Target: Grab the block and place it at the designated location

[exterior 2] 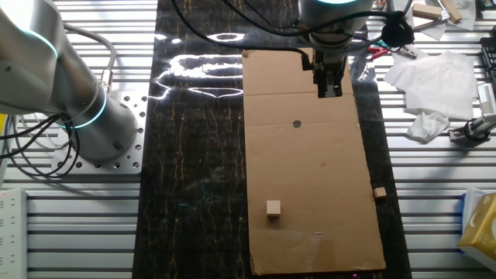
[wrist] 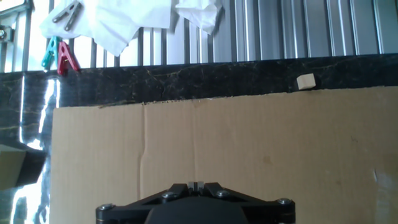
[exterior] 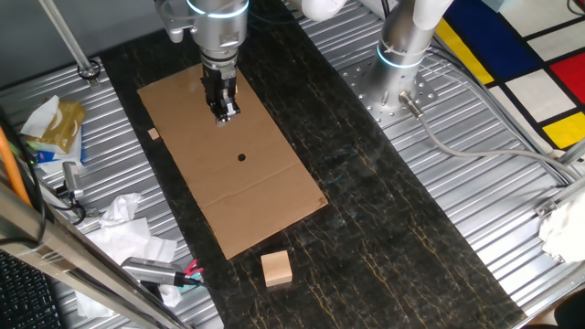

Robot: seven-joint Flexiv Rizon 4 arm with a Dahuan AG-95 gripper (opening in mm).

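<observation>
Though claw [exterior: 226, 117] aloft — chip [exterior: 154, 134] beside cardboard [exterior: 265, 187].

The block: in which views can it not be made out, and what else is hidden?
- block: seen only in the other fixed view; in one fixed view the gripper seems to cover it; outside the hand view's frame.
- black dot: missing from hand view, below the frame or under the gripper body.
- larger tan block: absent from the other fixed view, cut off or behind the arm.
</observation>
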